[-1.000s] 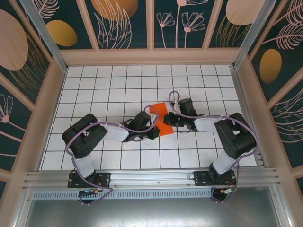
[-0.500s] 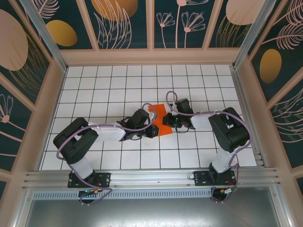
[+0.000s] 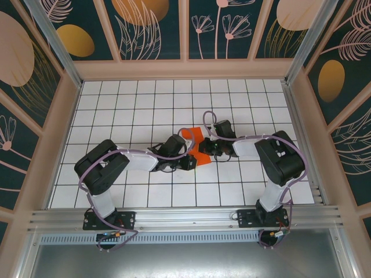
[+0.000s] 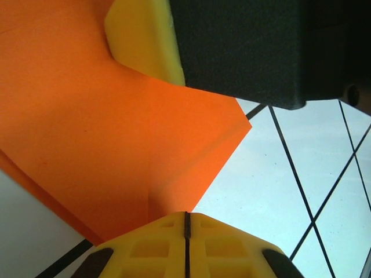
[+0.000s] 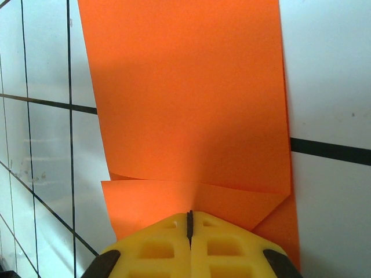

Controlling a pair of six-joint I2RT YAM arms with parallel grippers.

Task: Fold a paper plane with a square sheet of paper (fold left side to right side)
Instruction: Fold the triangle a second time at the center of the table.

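The square sheet of paper (image 3: 194, 135) is bright orange and lies folded on the white grid near the table's middle, partly covered by both grippers. My left gripper (image 3: 189, 160) is shut at its near left edge. In the left wrist view its yellow tips (image 4: 186, 219) rest against the paper (image 4: 116, 127), next to a pointed folded corner. My right gripper (image 3: 204, 149) is shut over the paper's right part. Its tips (image 5: 189, 217) press on a folded flap of the paper (image 5: 191, 87). One yellow finger of the right gripper (image 4: 142, 37) shows at the top of the left wrist view.
The white tiled table (image 3: 145, 104) is walled by a tan frame with dark floral panels (image 3: 145, 29). An aluminium rail (image 3: 185, 217) runs along the near edge by the arm bases. The two wrists sit close together over the paper.
My right gripper has come down a little over the paper and covers about as much of it. The left arm's elbow swung left and then back right while its gripper stayed at the paper's edge.
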